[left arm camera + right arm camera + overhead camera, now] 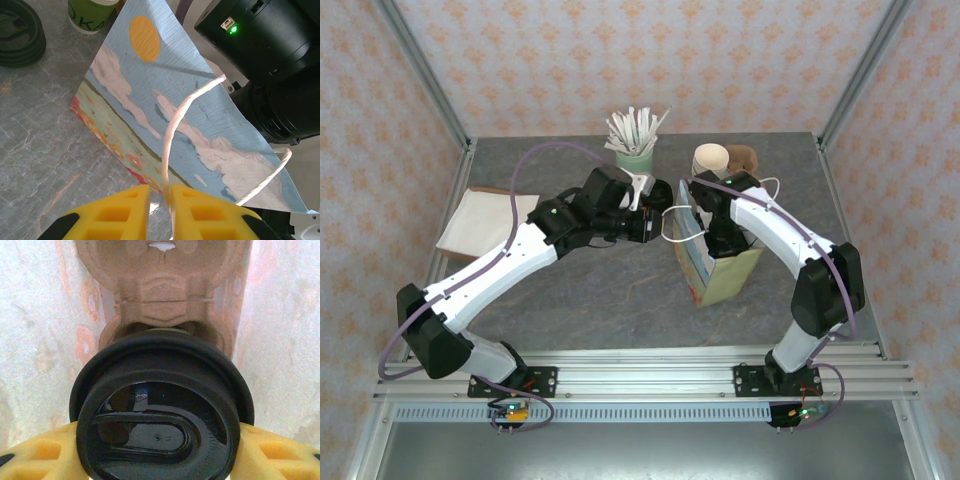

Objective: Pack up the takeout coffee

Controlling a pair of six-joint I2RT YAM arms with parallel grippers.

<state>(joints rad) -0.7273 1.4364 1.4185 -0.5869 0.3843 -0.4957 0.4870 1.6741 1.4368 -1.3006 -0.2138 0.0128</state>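
The takeout coffee shows its round black lid (160, 415) from above, with the cup body hidden below it. My right gripper (160, 452) is shut on it, a yellow finger (40, 455) on each side. It stands inside the paper bag (720, 270), set in a brown pulp cup carrier (160, 285). The right gripper (725, 235) reaches down into the bag's open top. My left gripper (160, 210) is partly open around the bag's white twine handle (172, 130), next to the bag's printed side (150, 90). From above, the left gripper (658, 212) sits just left of the bag.
A pale green mug of white sticks (635, 150) and a stack of lidless cups (710, 158) stand at the back. A stack of black lids (17, 32) lies left of the bag. A pale flat pad (485, 220) lies at the table's left edge. The bag's inner walls (30, 340) close in on both sides.
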